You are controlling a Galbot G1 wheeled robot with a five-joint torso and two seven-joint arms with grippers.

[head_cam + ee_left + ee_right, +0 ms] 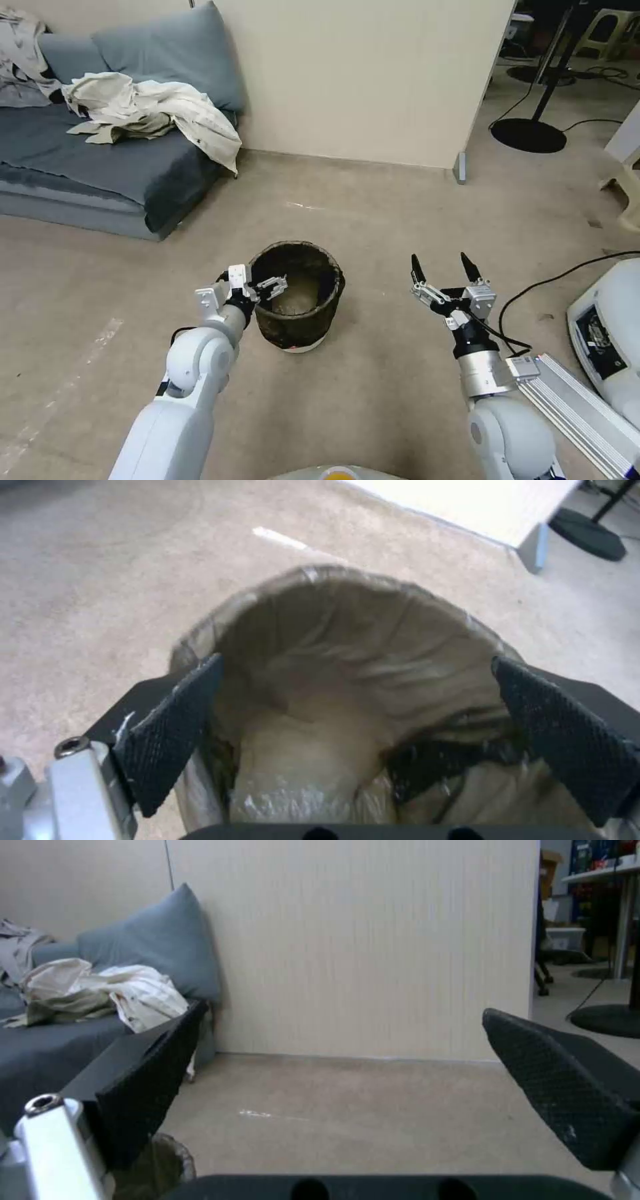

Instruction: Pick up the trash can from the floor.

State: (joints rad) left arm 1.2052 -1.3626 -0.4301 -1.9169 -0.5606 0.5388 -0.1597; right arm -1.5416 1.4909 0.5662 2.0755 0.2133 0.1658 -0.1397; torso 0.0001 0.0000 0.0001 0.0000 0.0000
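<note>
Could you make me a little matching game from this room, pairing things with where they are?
Things:
1. small round white plastic trash can with dark bag
2. crumpled cream cloth
3. right gripper
4. left gripper

Places:
A. on the grey sofa
B. open, at the can's rim
C. standing on the beige floor
D. open, raised beside the can

Pairs: 1-C, 2-A, 3-D, 4-B

Head overhead; wrists low, perhaps bin-sharing.

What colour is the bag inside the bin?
Dark brown-black, crinkled, folded over the rim of the bin. The left wrist view shows it best.
</note>
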